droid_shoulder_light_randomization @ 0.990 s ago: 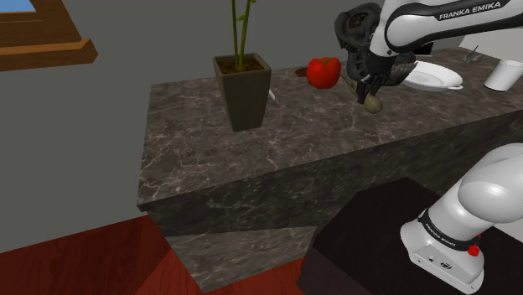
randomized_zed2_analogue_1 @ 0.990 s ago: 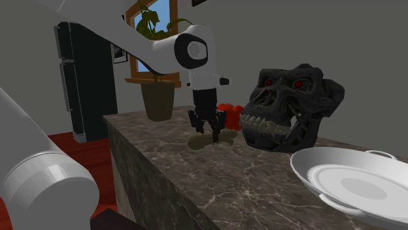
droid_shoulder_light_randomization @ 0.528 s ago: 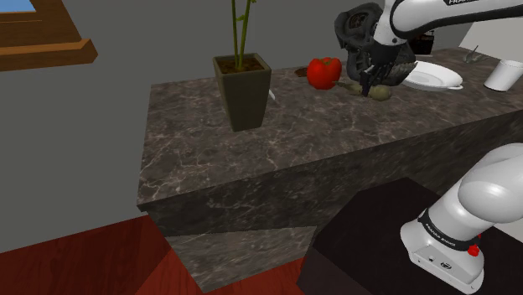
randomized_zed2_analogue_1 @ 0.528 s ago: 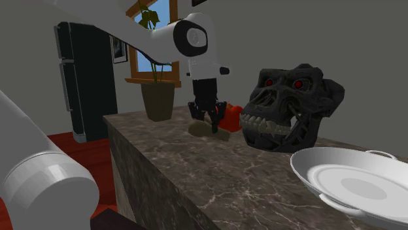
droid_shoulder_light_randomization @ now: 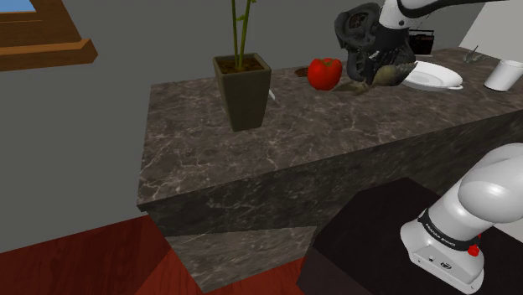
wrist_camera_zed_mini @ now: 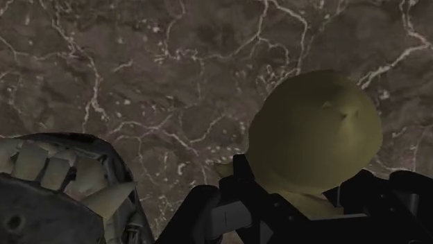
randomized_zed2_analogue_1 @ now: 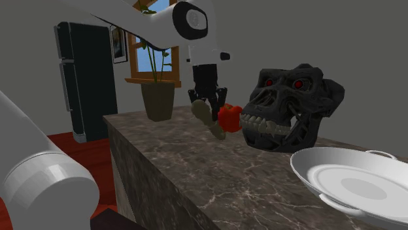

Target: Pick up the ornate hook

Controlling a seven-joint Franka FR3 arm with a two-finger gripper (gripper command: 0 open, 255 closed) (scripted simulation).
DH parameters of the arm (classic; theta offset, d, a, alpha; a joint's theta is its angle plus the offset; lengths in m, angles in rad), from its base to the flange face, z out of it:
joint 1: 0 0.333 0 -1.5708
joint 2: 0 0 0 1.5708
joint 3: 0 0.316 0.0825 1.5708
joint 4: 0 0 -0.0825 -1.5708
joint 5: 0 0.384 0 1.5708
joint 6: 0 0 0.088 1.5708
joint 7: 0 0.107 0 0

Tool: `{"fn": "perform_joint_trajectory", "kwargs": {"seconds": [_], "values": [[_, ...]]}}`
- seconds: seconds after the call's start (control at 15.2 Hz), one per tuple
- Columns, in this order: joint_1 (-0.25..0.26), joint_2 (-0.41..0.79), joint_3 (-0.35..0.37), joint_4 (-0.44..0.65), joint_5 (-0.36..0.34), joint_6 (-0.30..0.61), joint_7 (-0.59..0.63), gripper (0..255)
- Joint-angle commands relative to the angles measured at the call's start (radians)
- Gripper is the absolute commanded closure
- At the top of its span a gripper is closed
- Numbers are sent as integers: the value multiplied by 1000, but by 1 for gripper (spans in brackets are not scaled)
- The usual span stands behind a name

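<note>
The ornate hook (droid_shoulder_light_randomization: 380, 77) is an olive-yellow piece with a rounded end, tilted, its lower end still at the dark marble counter (droid_shoulder_light_randomization: 335, 134). My black gripper (droid_shoulder_light_randomization: 375, 65) is shut on it from above. In the second exterior view the hook (randomized_zed2_analogue_1: 211, 119) slants down from the gripper (randomized_zed2_analogue_1: 208, 103), its lower end still at the counter (randomized_zed2_analogue_1: 216, 173) and in front of the red pepper (randomized_zed2_analogue_1: 231, 116). In the wrist view the hook's rounded end (wrist_camera_zed_mini: 316, 132) sticks out past the gripper (wrist_camera_zed_mini: 305, 204), with the marble (wrist_camera_zed_mini: 139, 69) well below.
A dark ape skull (droid_shoulder_light_randomization: 356, 29) (randomized_zed2_analogue_1: 291, 108) (wrist_camera_zed_mini: 55, 187) stands just behind the gripper. The red pepper (droid_shoulder_light_randomization: 323, 72) and a potted plant (droid_shoulder_light_randomization: 243, 90) sit toward the shoulder view's left. A white dish (droid_shoulder_light_randomization: 432, 77) and white cup (droid_shoulder_light_randomization: 504, 75) lie to its right.
The gripper has risen from the counter with the hook clasped in it, and moved back toward the skull. The hook is now tilted, its lower end still at the marble.
</note>
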Motion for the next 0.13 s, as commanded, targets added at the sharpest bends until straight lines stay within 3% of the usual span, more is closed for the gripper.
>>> {"fn": "perform_joint_trajectory", "kwargs": {"seconds": [0.0,0.07], "values": [[0,-2,1,15,1,-17,-2,255],[0,-2,1,15,1,-17,-2,255]]}}
